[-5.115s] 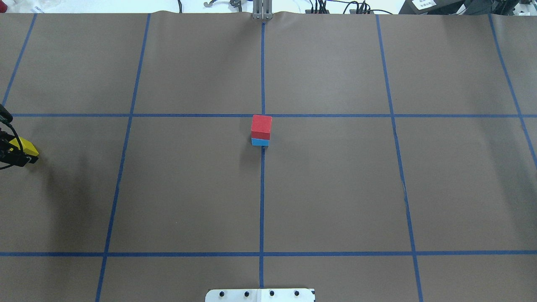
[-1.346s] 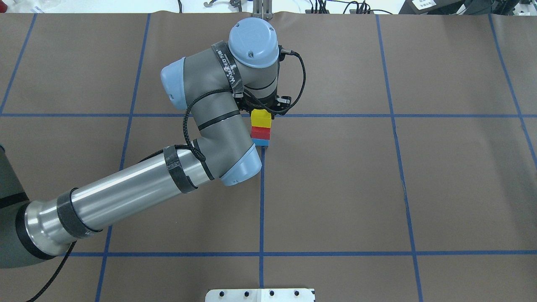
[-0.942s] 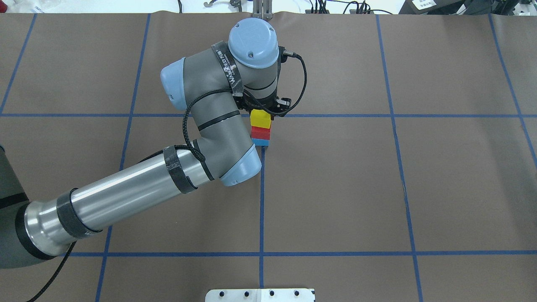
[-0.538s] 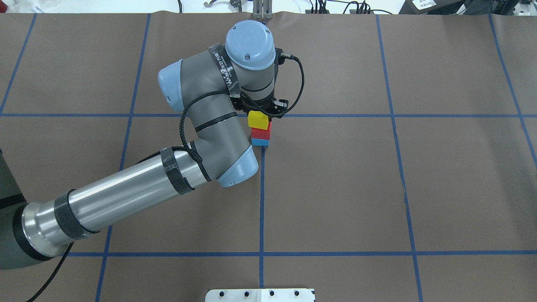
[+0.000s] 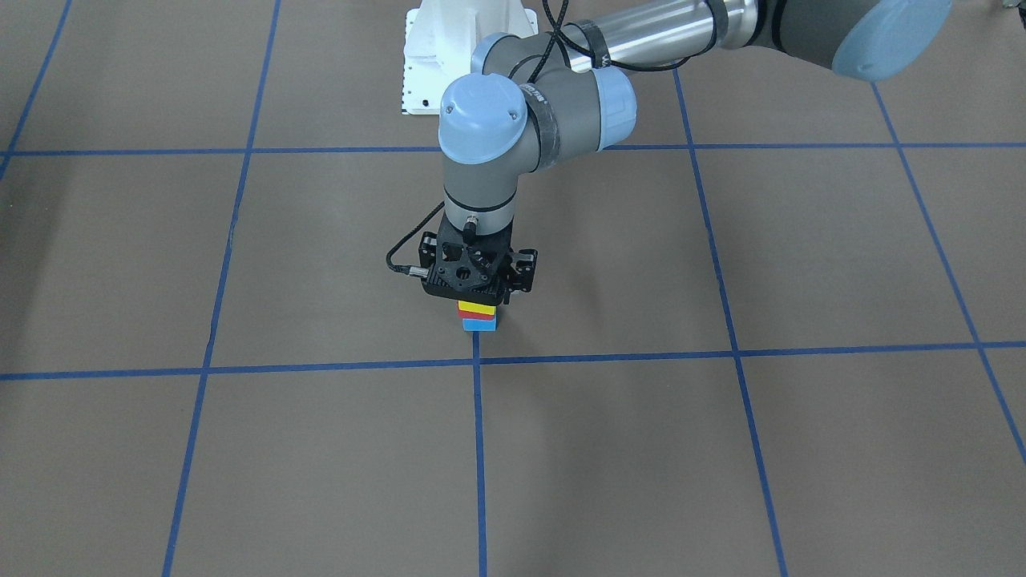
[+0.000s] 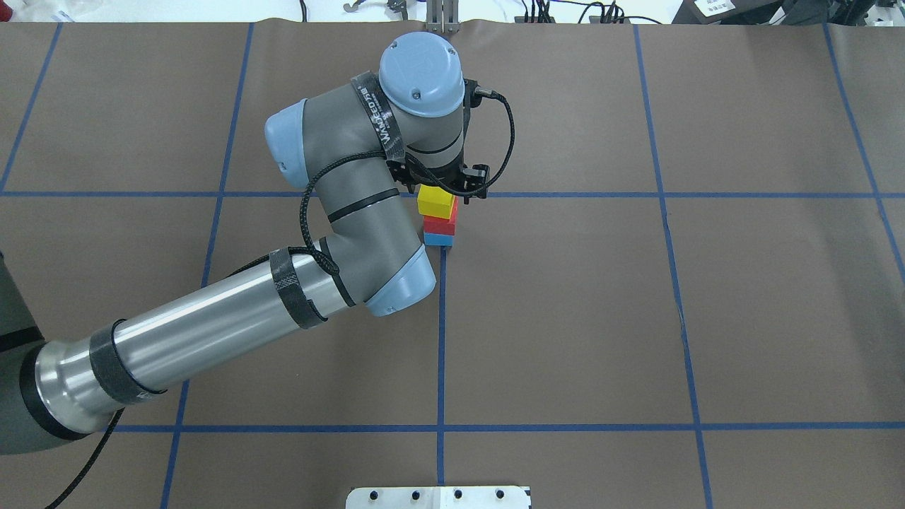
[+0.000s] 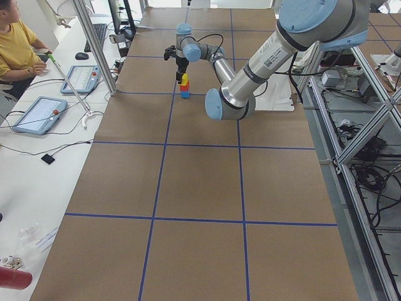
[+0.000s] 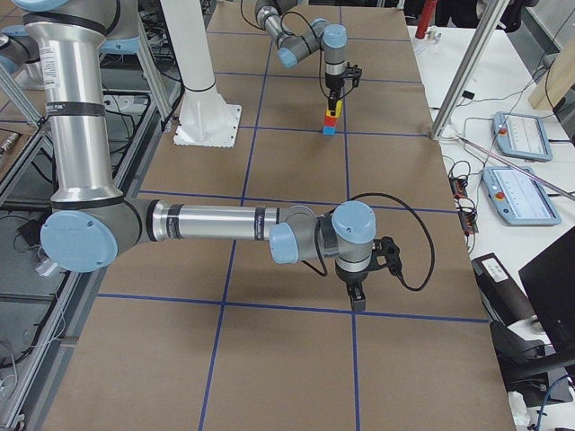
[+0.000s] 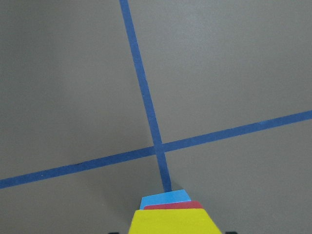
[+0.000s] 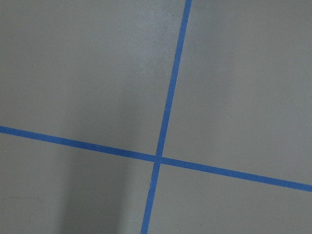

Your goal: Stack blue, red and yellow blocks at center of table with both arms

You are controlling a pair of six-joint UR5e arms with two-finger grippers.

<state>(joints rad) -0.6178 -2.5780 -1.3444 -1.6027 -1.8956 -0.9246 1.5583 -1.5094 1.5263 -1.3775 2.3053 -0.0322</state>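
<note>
Spanning the table (image 6: 636,318) from its edge to its centre with the left arm (image 6: 212,332), wrist pointed straight down. Catching the right arm (image 8: 216,222) in the exterior right view alone, right gripper (image 8: 358,301) low over the table, well apart from the stack; cannot tell whether spread or closed. Hiding most of the left gripper (image 5: 478,296) from overhead; plainer from the front, letting go of the yellow block (image 6: 436,203) directly beneath it. Lying below that, the red block (image 6: 440,227), then the blue block (image 6: 438,240).

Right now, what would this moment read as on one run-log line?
left hand: opening off yellow block on red block | red block: on blue block | right hand: away from blocks, grip unclear
</note>
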